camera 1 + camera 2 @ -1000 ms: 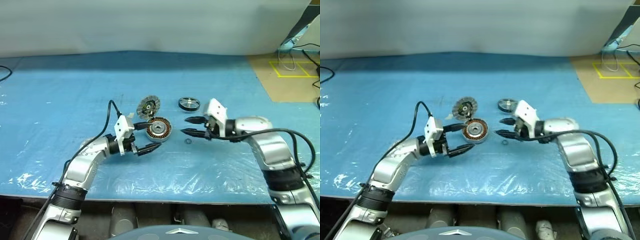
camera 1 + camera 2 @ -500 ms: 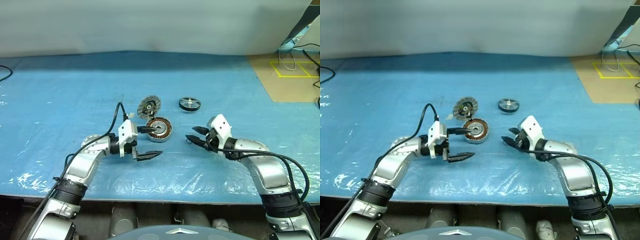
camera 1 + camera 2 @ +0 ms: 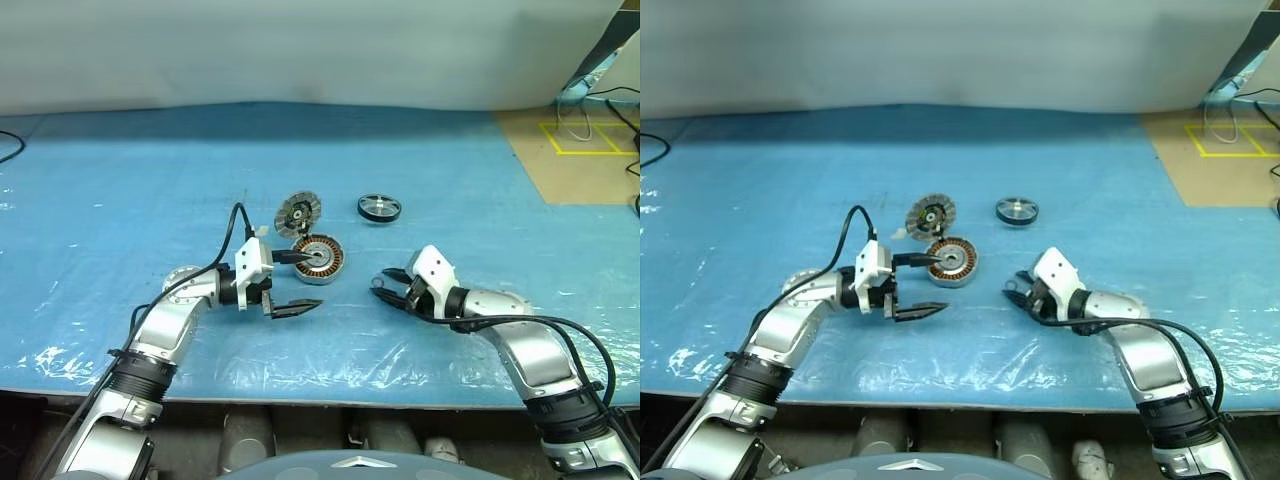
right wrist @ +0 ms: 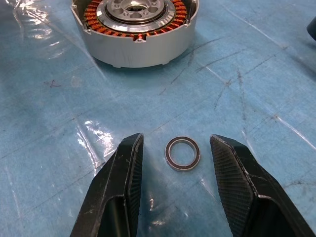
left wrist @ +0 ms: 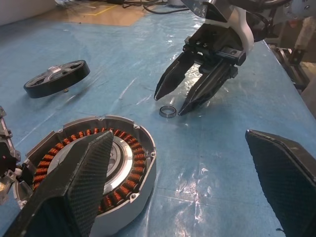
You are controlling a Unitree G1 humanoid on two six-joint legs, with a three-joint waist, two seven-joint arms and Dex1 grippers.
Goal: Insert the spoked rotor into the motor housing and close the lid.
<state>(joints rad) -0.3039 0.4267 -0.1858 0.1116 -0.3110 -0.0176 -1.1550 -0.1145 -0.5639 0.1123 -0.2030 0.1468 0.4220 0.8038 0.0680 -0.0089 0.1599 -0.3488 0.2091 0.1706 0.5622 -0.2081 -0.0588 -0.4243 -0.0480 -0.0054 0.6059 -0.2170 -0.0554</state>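
Observation:
The motor housing, a short silver cylinder with copper windings, sits mid-table. Just behind it lies the lid, striped face up. The spoked rotor, black-rimmed, lies further right at the back. My left gripper is wide open and points right, one finger over the housing's near rim and the other in the air in front of it. My right gripper is open and low over the table, right of the housing. A small metal ring lies flat between its fingertips, untouched.
The table is covered with a blue plastic sheet, and its front edge runs just below my arms. At the back right is a brown floor with yellow tape. A black cable lies at the far left.
My right gripper has sunk towards the table and drawn back a little, so its fingers now stand either side of the small ring. The left gripper has rolled slightly, staying in place.

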